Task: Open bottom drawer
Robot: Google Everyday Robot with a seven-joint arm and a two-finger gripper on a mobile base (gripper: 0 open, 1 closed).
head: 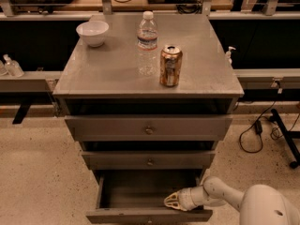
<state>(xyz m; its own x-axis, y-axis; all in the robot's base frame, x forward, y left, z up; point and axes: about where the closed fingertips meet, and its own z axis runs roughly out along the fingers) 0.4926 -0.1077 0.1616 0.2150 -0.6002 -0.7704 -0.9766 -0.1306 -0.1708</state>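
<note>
The bottom drawer [112, 195] of the grey metal cabinet is pulled out, showing its plain grey inside. Its front panel [140, 216] runs along the lower edge of the view; its knob just shows there. My gripper [169, 201] comes in from the lower right on a white arm [220, 196]. It sits inside the open drawer, just behind the front panel, right of centre.
Above are the middle drawer [149, 160] and the top drawer [148, 128], both with brass knobs. On the cabinet top stand a white bowl [93, 33], a water bottle [147, 43] and a soda can [170, 65]. Cables [255, 130] lie on the floor at the right.
</note>
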